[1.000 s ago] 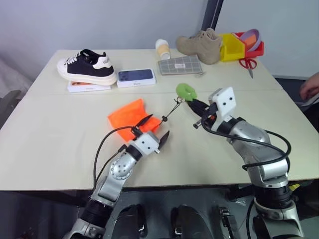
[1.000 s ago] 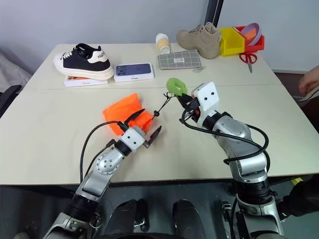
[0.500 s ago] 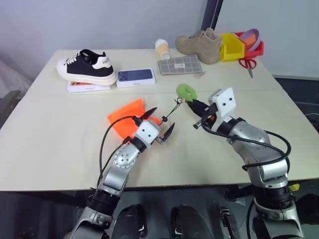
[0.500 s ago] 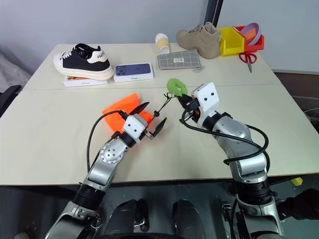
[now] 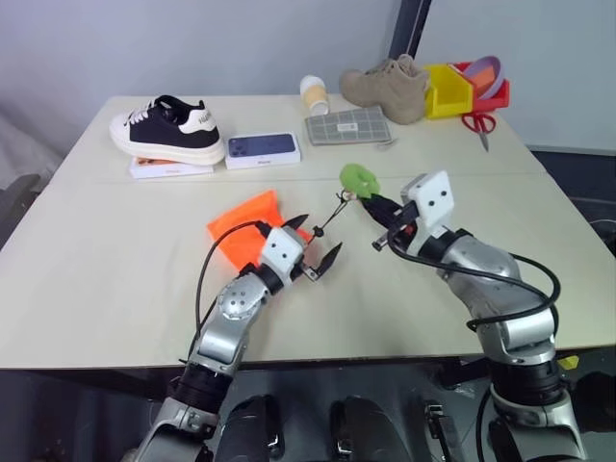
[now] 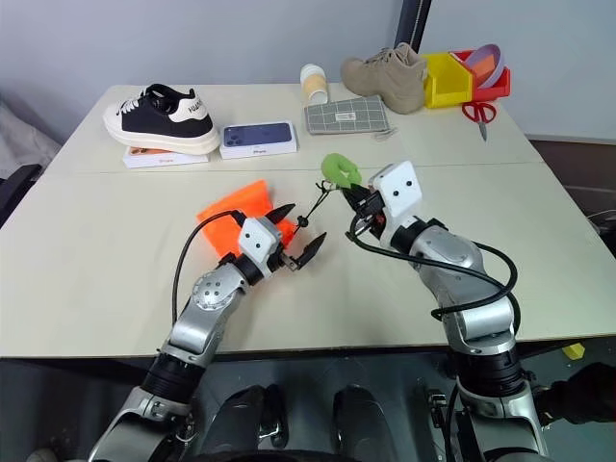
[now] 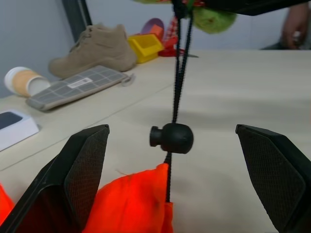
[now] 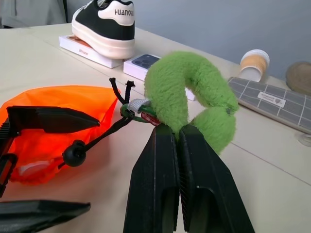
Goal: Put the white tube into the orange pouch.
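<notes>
— What sort of place is this?

— A lab or test room, by the look of it: a bare grey wall and a plain pale counter.

— What shows that?

— The unrelated items along the top of the frame: a sneaker on a box, a phone box, a tan boot, coloured bins, scissors.

Along the far edge of the bench sit the bystanders. Toward the far left corner, a black-and-white sneaker rests on a flat white box, with a boxed blue phone just beside it. Near the middle of the far edge stand a cream cup with a yellowish band and a grey checked pouch. Toward the far right corner lie a tan suede boot, a yellow bin, a red bin and red-handled scissors.
</notes>
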Motion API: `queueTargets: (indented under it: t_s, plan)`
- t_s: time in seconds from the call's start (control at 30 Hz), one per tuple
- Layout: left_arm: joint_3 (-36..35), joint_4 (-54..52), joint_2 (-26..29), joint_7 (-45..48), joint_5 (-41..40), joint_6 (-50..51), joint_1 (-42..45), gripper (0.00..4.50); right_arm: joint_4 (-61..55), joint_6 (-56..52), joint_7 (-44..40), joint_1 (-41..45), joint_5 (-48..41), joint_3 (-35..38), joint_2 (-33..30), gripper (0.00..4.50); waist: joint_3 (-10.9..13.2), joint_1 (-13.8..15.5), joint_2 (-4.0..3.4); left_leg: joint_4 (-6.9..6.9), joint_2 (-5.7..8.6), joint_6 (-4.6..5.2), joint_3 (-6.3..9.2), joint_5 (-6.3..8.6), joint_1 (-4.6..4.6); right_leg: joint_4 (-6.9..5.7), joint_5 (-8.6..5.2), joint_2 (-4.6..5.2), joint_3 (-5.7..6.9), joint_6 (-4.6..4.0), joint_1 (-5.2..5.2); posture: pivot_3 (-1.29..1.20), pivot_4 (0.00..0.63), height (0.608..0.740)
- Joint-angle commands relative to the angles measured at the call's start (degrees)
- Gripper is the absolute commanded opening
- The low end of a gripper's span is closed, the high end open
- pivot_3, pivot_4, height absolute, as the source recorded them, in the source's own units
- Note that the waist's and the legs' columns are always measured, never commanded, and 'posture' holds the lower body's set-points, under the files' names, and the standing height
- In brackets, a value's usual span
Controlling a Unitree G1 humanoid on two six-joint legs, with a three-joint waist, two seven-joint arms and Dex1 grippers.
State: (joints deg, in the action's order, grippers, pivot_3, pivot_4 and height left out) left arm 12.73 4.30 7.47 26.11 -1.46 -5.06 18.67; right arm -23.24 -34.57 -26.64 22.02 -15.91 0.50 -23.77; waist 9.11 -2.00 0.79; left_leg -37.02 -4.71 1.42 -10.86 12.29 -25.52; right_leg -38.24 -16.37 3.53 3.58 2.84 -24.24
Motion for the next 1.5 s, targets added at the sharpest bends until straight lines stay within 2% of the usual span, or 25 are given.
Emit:
queueTargets:
  t_s: [0.03,0.47,0.9,1.0,1.2,1.23,1.37,1.5]
  plan:
    - [0.87,-2.19,1.07,1.04,1.45,-0.37,2.14,4.45,-1.52,0.96,0.44,0.09,0.13,0.37,-0.22,0.0,0.0,0.0,0.0,0.0,0.0,0.0,0.0,0.0,0.0,0.0,0.0,0.0,0.0,0.0,0.0,0.0,0.15,0.74]
    - [1.99,-3.01,3.19,5.99,0.75,4.5,5.06,4.45,-1.53,1.04,0.79,0.07,0.03,-0.05,0.15,0.0,0.0,-0.03,0.0,0.01,0.0,0.0,0.0,0.0,0.0,0.0,0.0,0.0,0.0,0.0,0.0,0.0,0.15,0.74]
    - [1.63,-3.75,2.94,6.38,0.31,7.29,5.2,4.45,-1.43,1.17,0.92,0.1,0.06,-0.29,0.17,0.0,0.0,-0.02,0.0,0.0,0.0,0.0,0.0,0.0,0.0,0.0,0.0,0.0,-0.01,0.0,0.0,0.0,0.15,0.74]
    - [1.51,-3.75,2.97,6.31,0.28,7.47,5.24,3.58,-1.33,1.23,0.92,0.18,0.08,-0.36,0.22,0.0,0.0,-0.02,0.0,0.0,0.0,0.0,0.0,0.0,0.0,0.0,0.0,0.0,-0.01,0.0,0.0,0.0,0.15,0.74]
    - [1.2,-3.87,3.05,5.92,0.39,7.88,5.23,0.48,-1.13,1.36,0.93,0.42,0.14,-0.54,0.3,0.0,0.0,-0.02,0.0,0.0,0.0,0.0,0.0,0.0,0.0,0.0,0.0,0.0,-0.01,0.0,0.0,0.0,0.15,0.74]
    - [1.21,-3.87,3.09,5.84,0.49,7.91,5.23,0.2,-1.13,1.37,0.93,0.43,0.14,-0.55,0.29,0.0,0.0,-0.02,0.0,0.0,0.0,0.0,0.0,0.0,0.0,0.0,0.0,0.0,-0.01,0.0,0.0,0.0,0.15,0.74]
    - [1.28,-4.02,3.57,5.67,1.03,8.07,5.09,0.22,-1.19,1.38,0.98,0.43,0.13,-0.6,0.24,0.0,0.0,-0.02,0.0,0.0,0.0,0.0,0.0,0.0,0.0,0.0,0.0,0.0,-0.01,0.0,0.0,0.0,0.15,0.74]
    - [0.78,-5.85,7.03,7.38,0.98,9.48,3.18,0.22,-0.78,1.8,1.4,0.71,0.55,0.08,-0.08,0.0,0.0,-0.1,0.0,0.01,0.0,0.0,0.0,0.0,0.0,0.0,0.0,0.0,-0.01,0.0,-0.01,0.0,0.15,0.74]
